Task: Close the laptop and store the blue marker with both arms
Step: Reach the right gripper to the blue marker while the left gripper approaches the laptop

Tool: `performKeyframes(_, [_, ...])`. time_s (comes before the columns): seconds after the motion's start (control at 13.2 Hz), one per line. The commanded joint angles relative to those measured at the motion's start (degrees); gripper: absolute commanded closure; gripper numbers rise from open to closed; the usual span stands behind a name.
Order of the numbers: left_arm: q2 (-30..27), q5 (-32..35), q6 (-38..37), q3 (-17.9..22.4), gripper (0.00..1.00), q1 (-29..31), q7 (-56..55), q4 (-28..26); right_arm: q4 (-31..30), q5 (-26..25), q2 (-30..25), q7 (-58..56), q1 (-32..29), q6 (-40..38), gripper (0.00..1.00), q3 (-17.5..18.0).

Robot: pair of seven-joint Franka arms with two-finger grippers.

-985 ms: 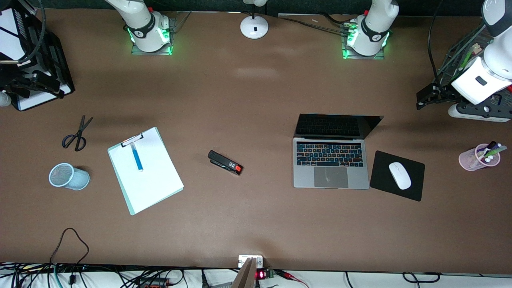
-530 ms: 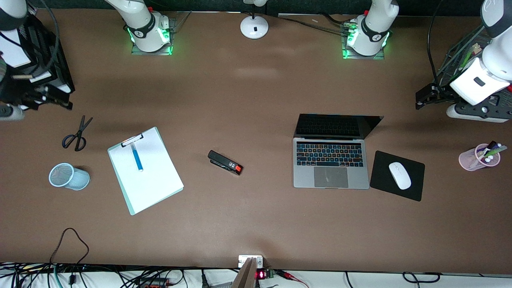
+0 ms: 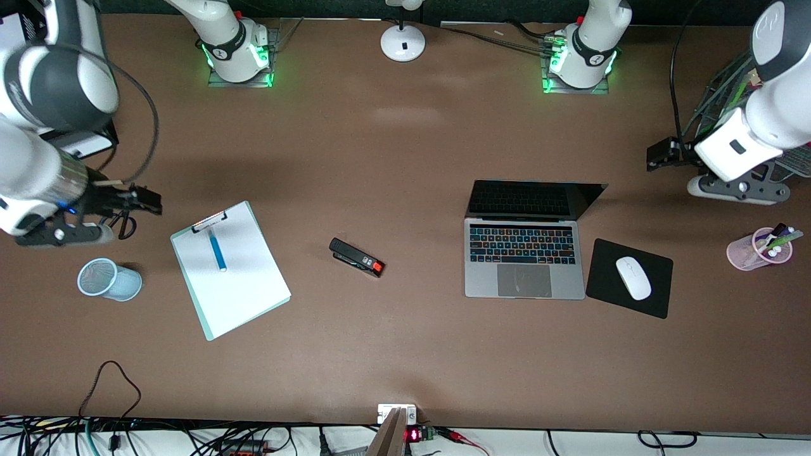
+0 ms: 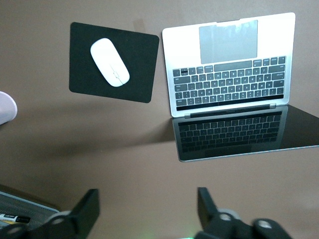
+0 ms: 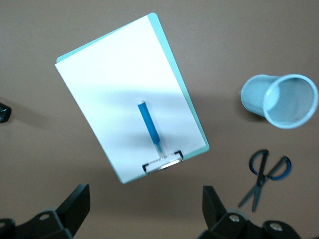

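Your blue marker (image 3: pixel 217 249): slim plastic cylinder lying on the clipboard's (image 3: pixel 237 291) white paper, long axis running from the metal clip toward the front camera. Laptop (image 3: pixel 524 258): matte silver, lid open. Left gripper (image 4: pixel 147 209) hangs empty, fingers spread, over bare table; right gripper (image 5: pixel 144 206) likewise, over the scissors (image 5: pixel 264 174).

Robot lab staged as office desk: bolted arm bases (image 3: pixel 237 54), loose cables (image 3: pixel 111 405), laptop (image 3: pixel 523 253), clipboard (image 3: pixel 229 269) on brown surface (image 3: pixel 405 354).
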Motion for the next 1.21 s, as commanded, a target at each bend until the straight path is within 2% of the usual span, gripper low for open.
performKeyframes(0.0, [1.46,1.07,-4.66,-0.06,0.89,-1.84,-1.18,2.72,0.05,-0.52,3.98,-0.53,1.87,4.02,0.00,-0.10])
performKeyframes(0.08, [1.37,0.89,-6.59,-0.41,0.96,-2.29,-2.67,2.64,-1.26,-0.61,4.34,-0.88,2.32,5.87,0.00,-0.10])
performKeyframes(0.3, [0.93,0.01,-8.02,-3.21,0.96,-2.12,-3.56,1.76,-7.14,-0.52,6.71,-10.16,1.53,16.13,0.00,-0.10])
performKeyframes(0.45, [0.41,-4.36,-9.42,-4.19,0.96,-2.11,-6.97,0.01,-9.88,-0.26,8.29,-17.82,0.21,22.21,0.00,-0.10])
performKeyframes(0.68, [-1.70,-6.23,-8.02,-7.95,0.96,-2.11,-9.63,-4.03,-10.07,0.00,12.06,-18.73,0.56,24.78,0.00,-0.10])
performKeyframes(0.98, [-9.51,-6.32,1.01,-11.47,0.96,-1.68,-11.04,-17.29,-10.07,-0.08,15.76,-19.25,0.83,29.87,0.00,1.13])
performKeyframes(1.14, [-10.67,-6.32,3.57,-11.75,0.96,-1.68,-11.04,-20.56,-10.07,-0.08,16.91,-19.26,0.83,32.33,0.00,1.13])
